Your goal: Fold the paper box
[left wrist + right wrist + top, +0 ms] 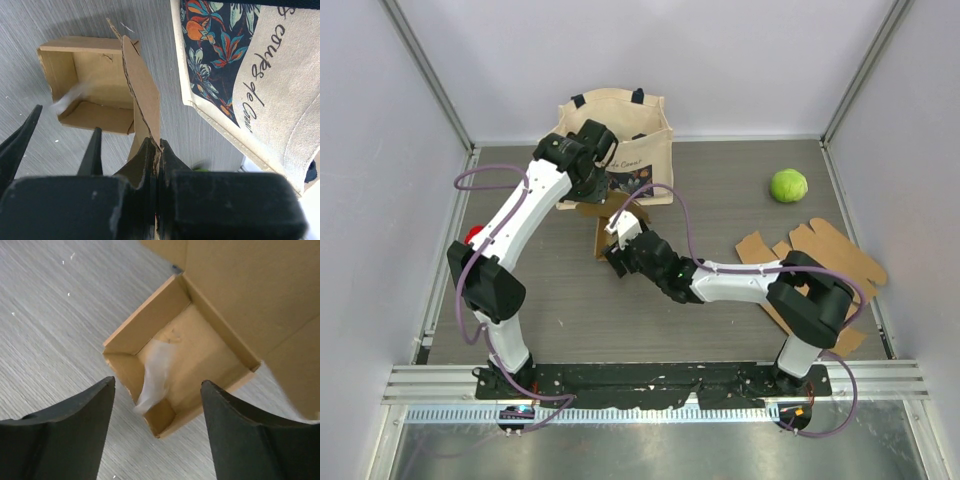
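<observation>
The brown paper box [611,226] sits open-topped on the table in front of the tote bag; its walls stand up [175,365] and its lid flap [142,90] rises upright. My left gripper [158,150] is shut on the top edge of that flap [603,197]. My right gripper [158,382] hangs open just above the box's near corner, holding nothing [618,247]. A blurred white piece [155,371] lies inside the box [70,96]; what it is cannot be made out. The right gripper's two dark fingers [92,150] show beside the box in the left wrist view.
A cream tote bag [620,140] with a floral print [215,45] stands right behind the box. A green ball [788,185] lies at the far right. Flat die-cut cardboard [825,255] lies on the right near the right arm. A red object [475,236] sits at the left edge.
</observation>
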`<state>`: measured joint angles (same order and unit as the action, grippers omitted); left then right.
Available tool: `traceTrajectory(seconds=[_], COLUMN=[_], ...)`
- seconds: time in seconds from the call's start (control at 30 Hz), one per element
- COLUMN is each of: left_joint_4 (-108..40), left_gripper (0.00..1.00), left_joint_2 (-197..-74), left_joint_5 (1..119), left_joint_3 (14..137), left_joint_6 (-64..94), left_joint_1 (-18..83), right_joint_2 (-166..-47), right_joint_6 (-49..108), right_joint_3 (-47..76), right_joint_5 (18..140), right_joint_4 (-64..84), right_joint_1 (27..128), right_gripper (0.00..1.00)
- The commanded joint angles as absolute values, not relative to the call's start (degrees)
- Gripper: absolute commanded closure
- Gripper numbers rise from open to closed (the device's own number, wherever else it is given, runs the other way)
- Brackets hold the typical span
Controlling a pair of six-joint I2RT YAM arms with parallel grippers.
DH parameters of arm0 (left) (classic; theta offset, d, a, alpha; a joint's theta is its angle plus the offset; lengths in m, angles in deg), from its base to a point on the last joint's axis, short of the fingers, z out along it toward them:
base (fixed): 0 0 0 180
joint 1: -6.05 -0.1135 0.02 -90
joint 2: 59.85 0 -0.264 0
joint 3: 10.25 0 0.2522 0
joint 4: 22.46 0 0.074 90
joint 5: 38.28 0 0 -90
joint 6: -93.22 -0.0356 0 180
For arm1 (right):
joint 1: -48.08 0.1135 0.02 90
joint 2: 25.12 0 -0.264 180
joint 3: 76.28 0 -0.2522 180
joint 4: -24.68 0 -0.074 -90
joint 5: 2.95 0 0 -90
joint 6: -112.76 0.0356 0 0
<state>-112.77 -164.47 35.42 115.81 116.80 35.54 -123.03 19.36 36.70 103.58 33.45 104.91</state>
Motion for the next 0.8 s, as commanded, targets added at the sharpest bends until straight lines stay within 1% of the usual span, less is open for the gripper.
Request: traceTrajectory(seconds=[0.0, 0.07, 0.13, 0.17, 0.2, 0.23, 0.3, 0.37, 0.4, 0.5, 0.67, 0.77], left_joint_4=[-128.1, -127.8, -127.5, -127.3, -127.3, -127.4, -127.1, -126.7, -126.7, -126.8, -126.7, -126.6], left_gripper=[1.0, 1.0, 0.98, 0.97, 0.97, 0.96, 0.96, 0.95, 0.94, 0.9, 0.86, 0.85], left_joint_2=[-162.6, -162.7, -162.8, -162.9, -162.9, -162.9, -162.9, -162.9, -162.9, -162.5, -161.5, -161.2], left_joint_5=[34.9, 34.8, 35.2, 35.4, 35.2, 35.2, 35.6, 36.1, 36.1, 36.0, 36.1, 36.2], left_joint_3=[116.9, 116.7, 116.6, 116.6, 116.5, 116.5, 116.0, 115.5, 115.4, 114.7, 114.3, 114.2], left_joint_6=[126.8, 126.6, 126.4, 125.9, 125.8, 125.9, 125.6, 125.0, 125.0, 125.0, 125.4, 125.3], left_joint_1=[35.1, 35.1, 35.1, 35.1, 35.1, 35.1, 35.1, 35.1, 35.1, 35.1, 35.1, 35.1], right_joint_2=[-116.2, -113.3, -106.7, -104.5, -100.4, -98.8, -96.1, -96.9, -97.4, -99.5, -104.2, -108.3], right_joint_6=[17.6, 19.1, 21.7, 22.6, 22.7, 22.6, 22.3, 22.1, 21.4, 17.3, 12.6, 12.0], right_joint_3=[37.4, 40.8, 44.5, 48.3, 49.4, 50.0, 50.5, 48.4, 47.9, 45.6, 40.2, 36.4], right_joint_5=[106.2, 108.3, 108.1, 108.3, 108.4, 108.5, 103.6, 93.8, 92.4, 86.4, 80.5, 75.1], right_joint_4=[41.5, 40.1, 40.0, 40.5, 40.0, 37.5, 35.4, 32.1, 31.8, 32.5, 33.2, 32.5], right_joint_1=[104.5, 104.8, 104.8, 104.7, 104.6, 104.6, 101.4, 96.5, 94.0, 90.6, 88.7, 87.6], right_gripper=[0.21, 0.2, 0.19, 0.19, 0.19, 0.19, 0.19, 0.21, 0.22, 0.22, 0.22, 0.26])
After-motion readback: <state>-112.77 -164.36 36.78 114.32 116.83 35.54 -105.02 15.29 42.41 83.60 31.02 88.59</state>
